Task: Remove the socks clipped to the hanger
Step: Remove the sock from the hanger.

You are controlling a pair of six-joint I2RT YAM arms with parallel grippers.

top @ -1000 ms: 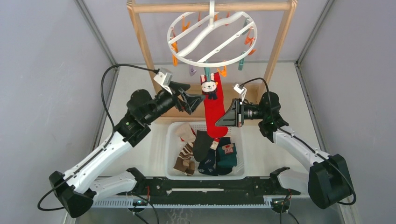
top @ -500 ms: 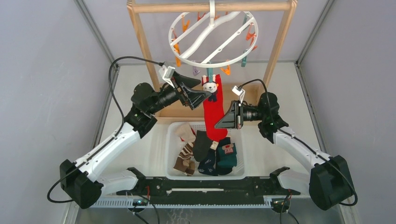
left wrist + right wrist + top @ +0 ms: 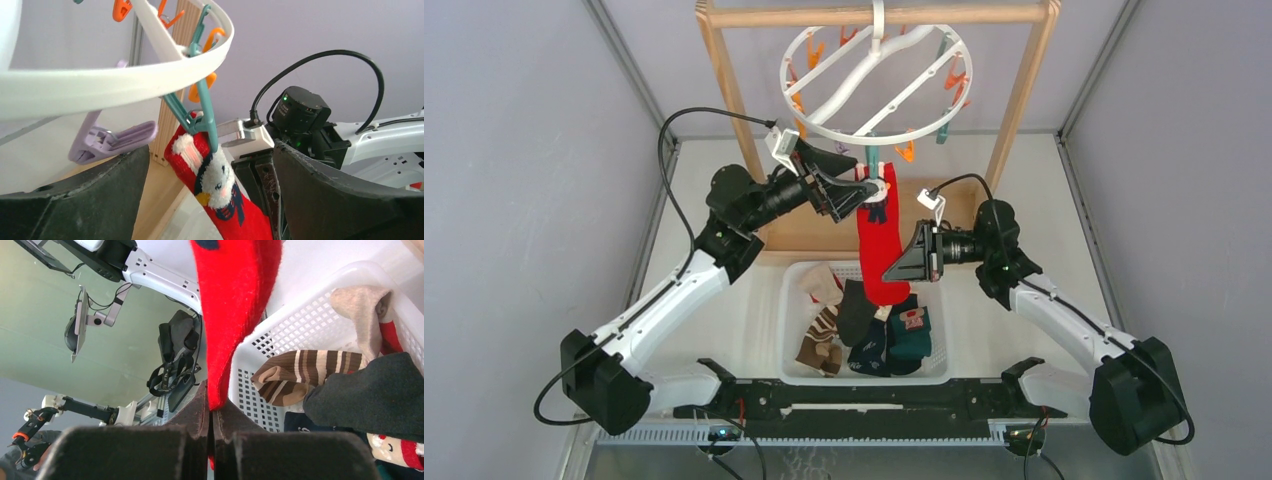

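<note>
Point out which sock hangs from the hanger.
The red sock with the white animal figure: a teal clip holds its top under the white hanger, while the other socks lie in the basket.

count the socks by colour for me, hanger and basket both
red sock, clipped to the hanger: 1
cream sock, in the basket: 1
striped sock, brown and cream: 1
black sock: 1
navy sock: 1
dark green sock: 1
total: 6 that show; the pile may hide more
</note>
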